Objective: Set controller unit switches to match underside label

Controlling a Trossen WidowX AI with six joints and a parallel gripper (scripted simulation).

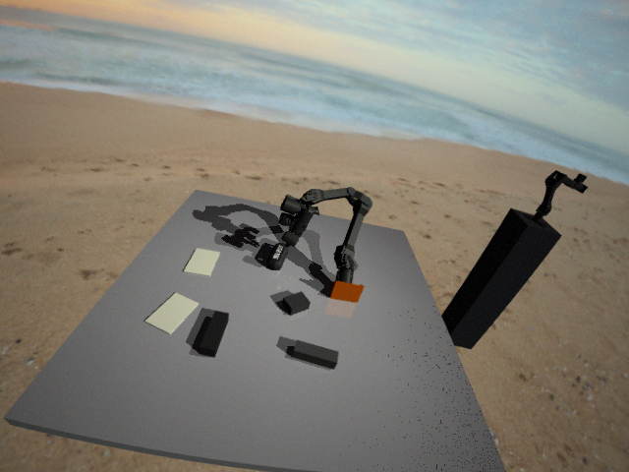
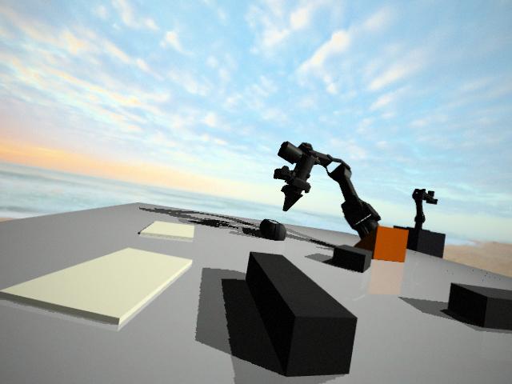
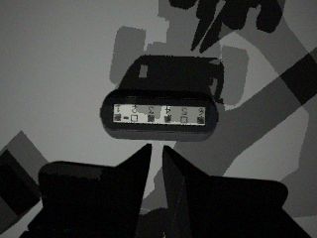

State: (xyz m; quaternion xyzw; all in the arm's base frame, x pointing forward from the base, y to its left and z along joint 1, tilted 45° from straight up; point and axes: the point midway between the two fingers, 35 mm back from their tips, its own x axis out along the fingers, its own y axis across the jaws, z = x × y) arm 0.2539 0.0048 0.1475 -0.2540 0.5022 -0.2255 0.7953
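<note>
The dark grey controller unit (image 3: 158,118) is tipped off its base on the bench, with its underside label facing the wrist camera. The label's six squares read, from 1 to 6: filled, empty, filled, filled, empty, filled. The switches are hidden. The unit also shows in the top view (image 1: 271,255) and, as a rounded dark shape, in the exterior view (image 2: 273,229). My gripper (image 3: 157,149) hovers above the unit and apart from it. Its fingers are almost together, with a narrow gap and nothing between them. It shows in the exterior and top views (image 2: 288,205) (image 1: 285,242).
Two cream plates (image 1: 201,262) (image 1: 172,312) lie at the left. Dark blocks sit in front of the arm: a long one (image 1: 209,332), a small one (image 1: 293,302) and a flat one (image 1: 312,353). An orange block (image 1: 347,291) stands at the arm's base. A black pillar (image 1: 500,276) stands off the bench to the right.
</note>
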